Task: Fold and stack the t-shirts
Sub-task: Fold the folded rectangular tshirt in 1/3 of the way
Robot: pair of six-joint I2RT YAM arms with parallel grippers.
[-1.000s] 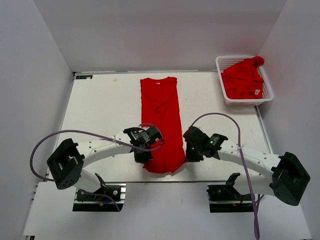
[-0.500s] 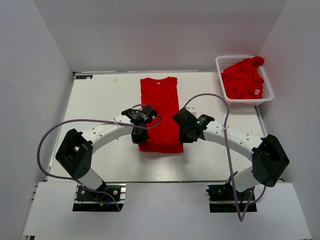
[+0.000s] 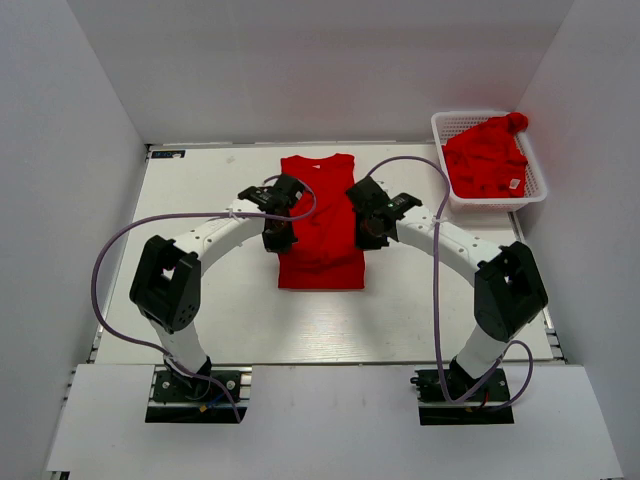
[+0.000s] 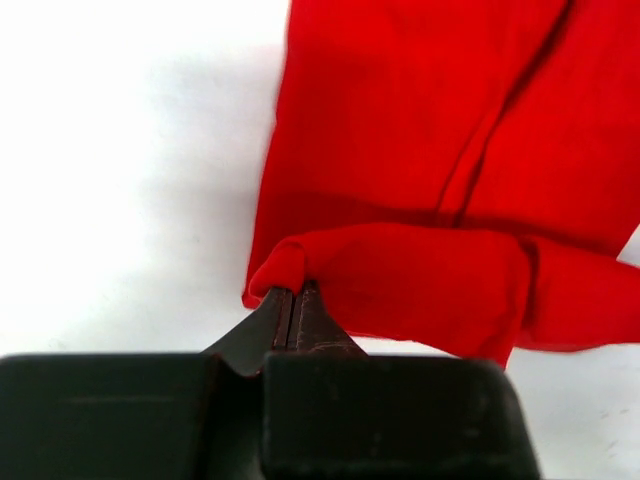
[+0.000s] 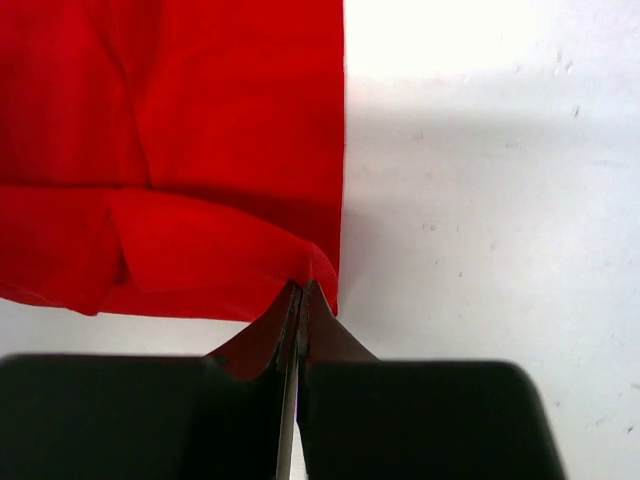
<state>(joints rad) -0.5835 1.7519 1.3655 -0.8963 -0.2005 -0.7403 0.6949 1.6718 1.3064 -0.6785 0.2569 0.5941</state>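
Red t-shirt (image 3: 320,200) lies in the middle of the desk (image 3: 190,180). The left claw (image 4: 293,297) and right claw (image 5: 300,292) each pinch a lifted corner, squeezed tight. If one corner slips, the fold could land crooked.

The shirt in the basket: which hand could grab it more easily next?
Right, probably. The basket sits far right, nearer the right hand; the left hand is farther. Both currently pinch the table shirt.

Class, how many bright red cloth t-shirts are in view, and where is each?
2. One red cloth t-shirt lies partly folded on the white table; another red t-shirt is bunched in the white plastic lattice basket at far right. More may hide beneath it.
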